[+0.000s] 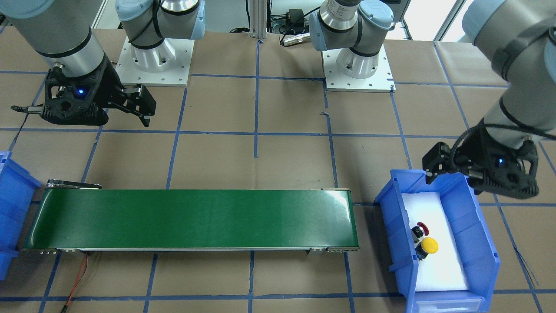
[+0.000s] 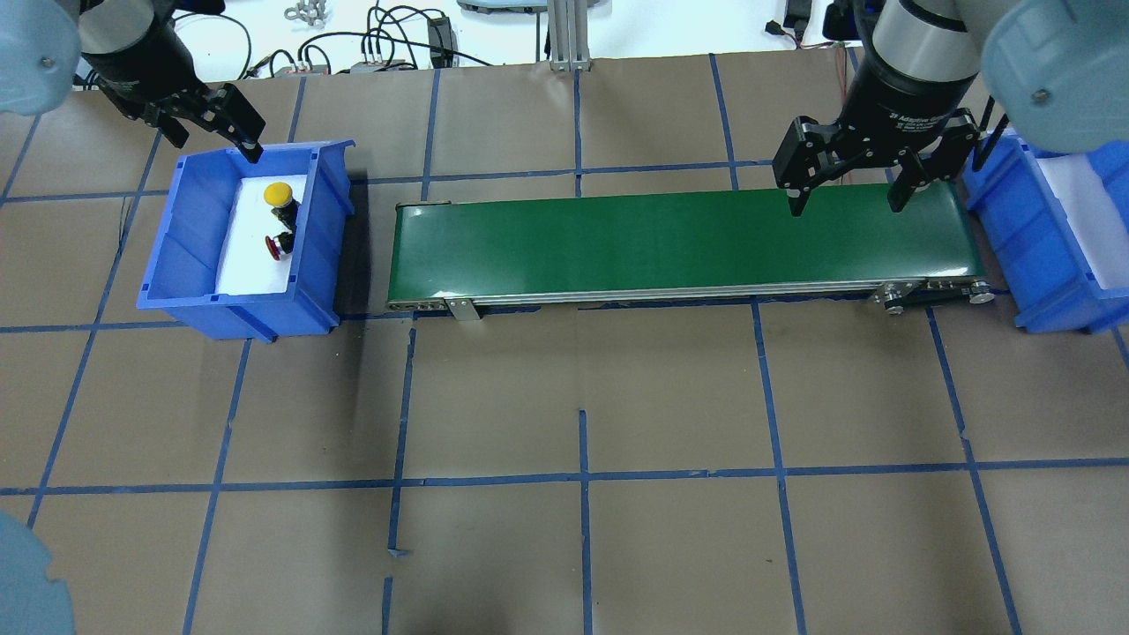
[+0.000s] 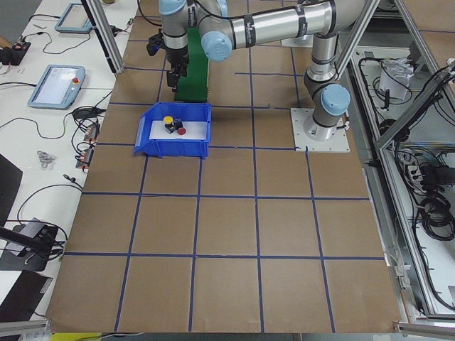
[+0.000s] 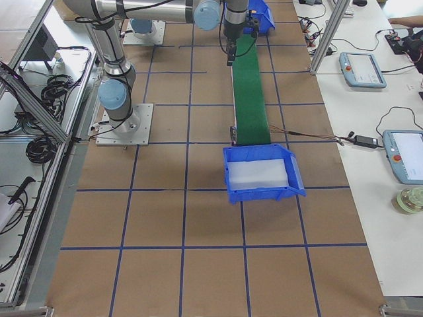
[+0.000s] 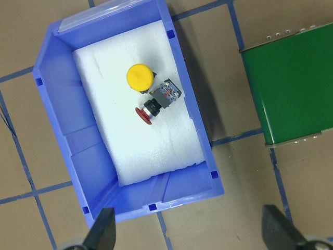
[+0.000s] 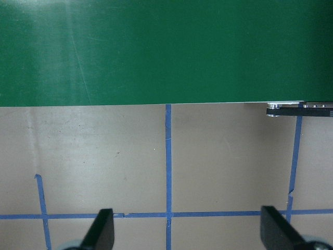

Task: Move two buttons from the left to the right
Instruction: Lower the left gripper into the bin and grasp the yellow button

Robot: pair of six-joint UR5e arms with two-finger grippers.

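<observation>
Buttons (image 5: 156, 101) lie in bin (image 5: 52, 114) beneath left gripper (image 2: 212, 132), fingers spread.

Buttons (image 5: 141, 79) lie in bin (image 5: 58, 130), left of conveyor (image 5: 296, 83).

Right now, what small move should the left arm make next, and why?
Probably slide the left gripper inward over the blue bin until it centres above the yellow-capped button. Its jaws stand open and empty over the bin's rim, while that button and the red-capped button lie on the foam.

The left hand (image 5: 188, 221) shows only fingertips (image 5: 104, 232) at the wrist view's bottom edge.
</observation>
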